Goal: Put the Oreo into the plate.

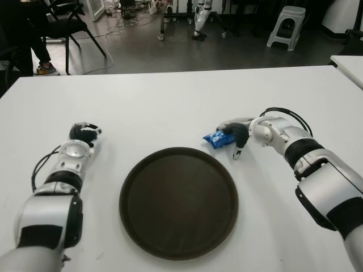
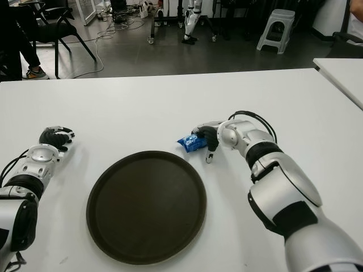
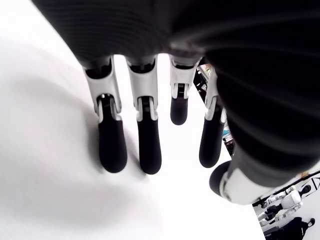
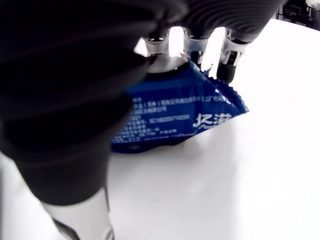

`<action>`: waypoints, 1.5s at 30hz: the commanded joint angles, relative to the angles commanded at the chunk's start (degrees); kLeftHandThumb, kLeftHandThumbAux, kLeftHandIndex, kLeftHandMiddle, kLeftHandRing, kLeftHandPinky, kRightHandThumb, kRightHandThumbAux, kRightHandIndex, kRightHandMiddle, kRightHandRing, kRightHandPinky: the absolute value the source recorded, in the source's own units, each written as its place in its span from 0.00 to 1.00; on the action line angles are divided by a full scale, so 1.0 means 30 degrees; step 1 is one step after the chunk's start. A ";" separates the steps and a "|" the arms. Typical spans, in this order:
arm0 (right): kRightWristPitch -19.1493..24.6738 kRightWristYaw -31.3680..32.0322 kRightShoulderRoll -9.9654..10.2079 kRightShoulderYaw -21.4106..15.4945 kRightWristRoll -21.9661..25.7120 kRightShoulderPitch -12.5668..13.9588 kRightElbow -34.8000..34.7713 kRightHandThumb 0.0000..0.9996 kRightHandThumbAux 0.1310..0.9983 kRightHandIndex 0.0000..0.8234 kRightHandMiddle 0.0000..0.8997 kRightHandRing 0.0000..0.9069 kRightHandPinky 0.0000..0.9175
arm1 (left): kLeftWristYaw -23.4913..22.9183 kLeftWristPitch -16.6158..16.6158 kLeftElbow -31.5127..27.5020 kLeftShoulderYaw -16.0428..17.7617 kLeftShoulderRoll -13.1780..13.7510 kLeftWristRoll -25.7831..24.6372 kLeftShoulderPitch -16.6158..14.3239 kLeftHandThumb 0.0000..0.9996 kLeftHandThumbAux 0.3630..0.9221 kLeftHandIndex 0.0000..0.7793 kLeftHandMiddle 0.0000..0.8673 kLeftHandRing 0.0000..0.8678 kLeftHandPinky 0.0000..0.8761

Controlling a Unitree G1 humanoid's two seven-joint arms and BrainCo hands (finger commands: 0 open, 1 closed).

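The Oreo [image 4: 180,117] is a small blue packet with white print on it; in the right wrist view the print shows as some lines of small text and a few larger characters, but I cannot read them, and no brand name is readable. The packet lies on the white table [image 1: 170,102], just beyond the far right rim of the round dark plate [image 1: 178,202] and not on it. The right hand [image 1: 235,137] is at the packet, with its fingers [image 4: 230,62] curled over the top of the wrapper and touching it, and the packet itself is touching the table. The eye views show a good part of the blue packet beside the hand, while the right wrist view shows the printed face and the crimped edge of the wrapper. The left hand [image 1: 84,135] shows to the left of the plate, well apart from it; in its wrist view the fingers [image 3: 111,145] are straight, a little spread, and hold nothing. Behind the table there are a chair [image 1: 71,22] with a person's legs [image 1: 34,48] at the far left, and a grey stool [image 1: 285,25] at the far right.
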 joint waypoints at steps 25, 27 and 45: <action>0.0223 -0.7992 -0.0237 0.1560 -0.2118 0.0508 -0.0084 0.69 0.69 0.52 0.77 0.77 0.77 | 0.0071 -0.0115 0.0005 0.0202 -0.0025 -0.0133 0.0042 0.68 0.65 0.51 0.14 0.18 0.22; 0.0257 -0.8003 -0.0226 0.1458 -0.2045 0.0496 -0.0076 0.70 0.68 0.52 0.80 0.80 0.79 | 0.0090 -0.0077 0.0003 0.0203 -0.0034 -0.0130 0.0024 0.67 0.65 0.51 0.15 0.18 0.23; 0.0230 -0.7075 -0.0207 0.0843 -0.1685 0.0460 -0.0137 0.71 0.67 0.53 0.84 0.84 0.81 | -0.0146 -0.0094 -0.0016 0.0148 0.0006 -0.0108 0.0036 0.67 0.65 0.51 0.15 0.19 0.22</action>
